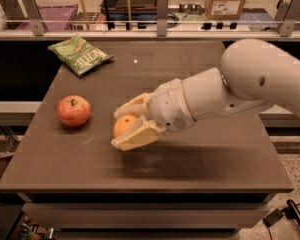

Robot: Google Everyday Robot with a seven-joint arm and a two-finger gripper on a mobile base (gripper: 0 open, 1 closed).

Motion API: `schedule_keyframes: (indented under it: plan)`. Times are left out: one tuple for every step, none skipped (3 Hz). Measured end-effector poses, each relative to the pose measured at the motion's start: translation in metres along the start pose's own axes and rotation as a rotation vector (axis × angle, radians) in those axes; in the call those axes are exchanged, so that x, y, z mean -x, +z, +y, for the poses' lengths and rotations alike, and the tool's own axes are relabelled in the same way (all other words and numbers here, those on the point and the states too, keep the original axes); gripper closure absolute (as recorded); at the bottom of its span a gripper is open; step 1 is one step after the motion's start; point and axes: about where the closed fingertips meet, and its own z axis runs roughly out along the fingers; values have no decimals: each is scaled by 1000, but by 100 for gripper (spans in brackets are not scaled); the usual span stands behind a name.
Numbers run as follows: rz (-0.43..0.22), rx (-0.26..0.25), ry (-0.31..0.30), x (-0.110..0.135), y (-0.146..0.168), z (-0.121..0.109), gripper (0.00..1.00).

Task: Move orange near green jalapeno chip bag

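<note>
**Orange in the gripper, mid-table, well apart from the bag**

- Table (215, 154): flat brown top, dull sheen, straight edges. Everything of interest sits on its left half.
- Arm (255, 79): comes in from my right, with smooth, rounded off-white shells, and narrows toward the wrist.
- Gripper (117, 130): over the table's middle and pointing left. Its two cream fingers are flat and wedge-shaped. One lies across the far side of the fruit and one across the near side, clamped on it.
- Green jalapeno chip bag (80, 54): far-left corner of the table, lying flat. Crinkled light-green foil with pale lettering. It sits at a diagonal to the table edges, one corner pointing toward the table's middle.
- Apple (73, 110): left of the gripper and apart from it. Red with yellowish patches, glossy, stem dimple facing up.
- Orange (124, 125): between the fingers, round and smooth, so no long axis to report. Only its left face shows, and I can't see the stem end. A shadow lies on the table beneath it, but I can't tell whether it touches the surface.
</note>
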Motion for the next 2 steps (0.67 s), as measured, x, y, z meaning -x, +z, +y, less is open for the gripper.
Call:
schedule_keyframes:
  plan:
    - [27,-89,18,14,-12,-35,100]
    - [26,-195,7,32,-21,-77,100]
